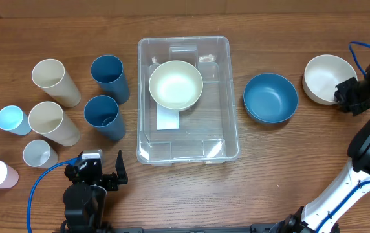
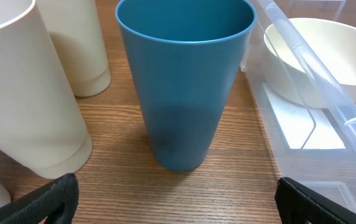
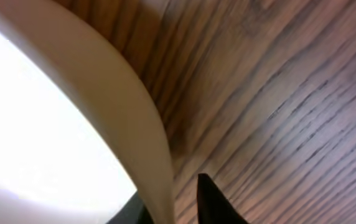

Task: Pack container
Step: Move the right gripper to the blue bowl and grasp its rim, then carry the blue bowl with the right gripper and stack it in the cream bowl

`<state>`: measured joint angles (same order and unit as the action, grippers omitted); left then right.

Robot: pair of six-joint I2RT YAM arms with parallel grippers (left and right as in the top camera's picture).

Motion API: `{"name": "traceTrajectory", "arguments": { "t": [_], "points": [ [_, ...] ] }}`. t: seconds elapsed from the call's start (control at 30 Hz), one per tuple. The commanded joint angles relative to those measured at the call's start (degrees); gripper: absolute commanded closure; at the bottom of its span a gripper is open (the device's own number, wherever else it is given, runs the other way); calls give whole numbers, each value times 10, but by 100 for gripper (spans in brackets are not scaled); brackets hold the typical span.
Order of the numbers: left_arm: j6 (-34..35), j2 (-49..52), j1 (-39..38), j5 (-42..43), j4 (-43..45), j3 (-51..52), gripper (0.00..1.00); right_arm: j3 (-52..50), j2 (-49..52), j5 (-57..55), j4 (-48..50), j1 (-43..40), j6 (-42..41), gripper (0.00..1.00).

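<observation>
The left gripper [image 1: 101, 169] is holding its jaws wide open, with a blue cup [image 2: 184, 87] standing just ahead between them. The container [image 1: 231, 123], holding a cream bowl [image 1: 176, 84], is sitting on the bench [image 1: 288, 168] ahead to their right. The right gripper [image 1: 344, 94] is straddling the rim of a white bowl [image 1: 324, 74]. I cannot tell whether its jaws are clamping that rim.

A cream bowl [image 1: 176, 85] fills the container's [image 1: 191, 139] far half (near half bare); blue cups [image 1: 105, 118] stand just left, apparently untouching.
</observation>
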<state>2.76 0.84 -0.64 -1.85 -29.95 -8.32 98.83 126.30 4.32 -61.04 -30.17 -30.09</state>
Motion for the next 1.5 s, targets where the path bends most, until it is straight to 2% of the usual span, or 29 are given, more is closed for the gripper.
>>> {"name": "traceTrajectory", "arguments": {
  "t": [0.0, 0.07, 0.1, 0.2, 0.23, 0.3, 0.33, 0.5, 0.67, 0.77, 0.8, 0.83, 0.87, 0.9, 1.0, 1.07, 1.17, 1.2, 1.23, 1.37, 1.47],
  "points": [
    [-11, -6, 3, 8, 2, 2, 0, 4, -46, -4, -6, 5, -2, 84],
    [-11, -6, 3, 8, 2, 2, 0, 9, -99, -24, -12, 18, -2, 89],
    [-11, -6, 3, 8, 2, 2, 0, 10, -144, -36, -16, 35, 0, 96],
    [-11, -6, 3, 8, 2, 2, 0, 10, -255, -38, -24, 100, 1, 96],
    [-11, -6, 3, 8, 2, 2, 0, 10, -306, -38, -37, 157, 1, 96],
    [-11, -6, 3, 8, 2, 2, 0, 10, -345, -43, -49, 225, 1, 96],
    [-11, -6, 3, 8, 2, 2, 0, 10, -369, -43, -55, 294, 1, 96],
    [-11, -6, 3, 8, 2, 2, 0, -6, -339, -43, -29, 521, -4, 96],
    [-11, -6, 3, 8, 2, 2, 0, -6, -220, -42, -9, 592, -4, 96],
    [-11, -6, 3, 8, 2, 2, 0, -6, -136, -42, 51, 595, -3, 96],
    [-11, -6, 3, 8, 2, 2, 0, -6, -125, -42, 65, 595, 1, 92],
    [-11, -6, 3, 8, 2, 2, 0, -6, -124, -42, 76, 595, 8, 78],
    [-11, -6, 3, 8, 2, 2, 0, -1, -130, -43, 81, 594, 25, 52],
    [-11, -6, 3, 8, 2, 2, 0, 11, -142, -43, 74, 591, 29, 47],
    [-11, -6, 3, 8, 2, 2, 0, 42, -213, -43, 33, 567, 28, 45],
    [-11, -6, 3, 8, 2, 2, 0, 43, -267, -47, 3, 530, 14, 35],
    [-11, -6, 3, 8, 2, 2, 0, 43, -312, -48, -64, 424, -6, 27],
    [-11, -6, 3, 8, 2, 2, 0, 43, -311, -49, -89, 376, -6, 21],
    [-11, -6, 3, 8, 2, 2, 0, 34, -306, -49, -123, 314, -6, 21],
    [-11, -6, 3, 8, 2, 2, 0, -63, -290, -29, -139, 221, -2, 19],
    [-11, -6, 3, 8, 2, 2, 0, -177, -290, -11, -64, 215, -2, 19]
  ]
}}
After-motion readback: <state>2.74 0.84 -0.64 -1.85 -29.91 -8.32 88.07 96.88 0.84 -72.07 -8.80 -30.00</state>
